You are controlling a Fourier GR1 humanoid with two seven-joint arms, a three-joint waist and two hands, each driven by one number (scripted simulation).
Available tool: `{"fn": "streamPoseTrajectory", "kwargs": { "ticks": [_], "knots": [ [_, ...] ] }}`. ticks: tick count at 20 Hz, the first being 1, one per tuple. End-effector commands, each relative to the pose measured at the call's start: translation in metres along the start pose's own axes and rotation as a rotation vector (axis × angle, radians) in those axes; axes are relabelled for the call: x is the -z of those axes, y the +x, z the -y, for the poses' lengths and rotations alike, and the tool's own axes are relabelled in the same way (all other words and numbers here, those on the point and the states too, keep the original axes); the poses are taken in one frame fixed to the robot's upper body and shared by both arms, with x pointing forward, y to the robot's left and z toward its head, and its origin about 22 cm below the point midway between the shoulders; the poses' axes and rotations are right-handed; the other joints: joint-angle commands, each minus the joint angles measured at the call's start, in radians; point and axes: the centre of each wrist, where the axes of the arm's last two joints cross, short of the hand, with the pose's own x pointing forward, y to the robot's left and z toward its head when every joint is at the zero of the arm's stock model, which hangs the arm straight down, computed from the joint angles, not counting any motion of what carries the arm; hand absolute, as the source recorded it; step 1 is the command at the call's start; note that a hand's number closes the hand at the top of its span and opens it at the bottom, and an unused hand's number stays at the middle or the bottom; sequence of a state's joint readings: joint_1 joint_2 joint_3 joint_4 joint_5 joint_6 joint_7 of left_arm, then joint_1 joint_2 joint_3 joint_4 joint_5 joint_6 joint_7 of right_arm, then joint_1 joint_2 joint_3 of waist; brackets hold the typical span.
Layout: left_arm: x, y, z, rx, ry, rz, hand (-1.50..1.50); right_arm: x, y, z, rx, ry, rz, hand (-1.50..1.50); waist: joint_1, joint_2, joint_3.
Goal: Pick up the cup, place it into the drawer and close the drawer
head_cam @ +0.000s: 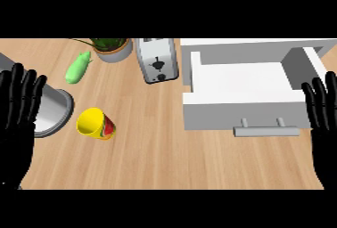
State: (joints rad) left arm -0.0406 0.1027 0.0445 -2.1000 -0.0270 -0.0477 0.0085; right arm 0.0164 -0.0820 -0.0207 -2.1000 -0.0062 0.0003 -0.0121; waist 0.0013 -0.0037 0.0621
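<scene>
A yellow cup [94, 124] with red and green markings stands upright on the wooden counter at the left of middle, its mouth facing up. The white drawer [244, 84] stands pulled open at the right, its inside bare, with a grey handle [265, 129] on its front. My left hand [17, 107] rests open at the left edge, fingers up, a short way left of the cup. At the right edge my right hand [322, 111] rests open, fingers up, beside the drawer's right wall. Neither hand touches anything.
A metal pot [52, 111] stands just left of the cup, partly behind my left hand. A green vegetable [77, 67], a potted plant [112, 48] and a toaster [158, 60] line the back. Bare wood spreads below the cup and drawer.
</scene>
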Motion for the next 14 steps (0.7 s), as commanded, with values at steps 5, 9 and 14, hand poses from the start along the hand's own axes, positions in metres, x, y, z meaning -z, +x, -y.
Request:
{"fn": "streamPoseTrajectory", "kwargs": {
  "ticks": [5, 9, 14],
  "knots": [
    [0.02, -0.008, -0.013, -0.266, -0.485, 0.091, -1.5, 0.003, 0.0, -0.01, 0.031, 0.047, 0.046, -1.5, -0.021, 0.011, -0.067],
    [-0.004, -0.053, -0.033, -0.496, -0.526, -0.162, -1.5, 0.007, -0.009, -0.008, 0.025, 0.174, -0.091, -1.5, -0.002, 0.017, -0.066],
    [0.005, -0.09, -0.104, -0.566, -0.528, -0.201, -1.5, 0.018, -0.007, 0.001, 0.029, 0.207, -0.131, -1.5, -0.011, 0.01, -0.064]
  ]
}}
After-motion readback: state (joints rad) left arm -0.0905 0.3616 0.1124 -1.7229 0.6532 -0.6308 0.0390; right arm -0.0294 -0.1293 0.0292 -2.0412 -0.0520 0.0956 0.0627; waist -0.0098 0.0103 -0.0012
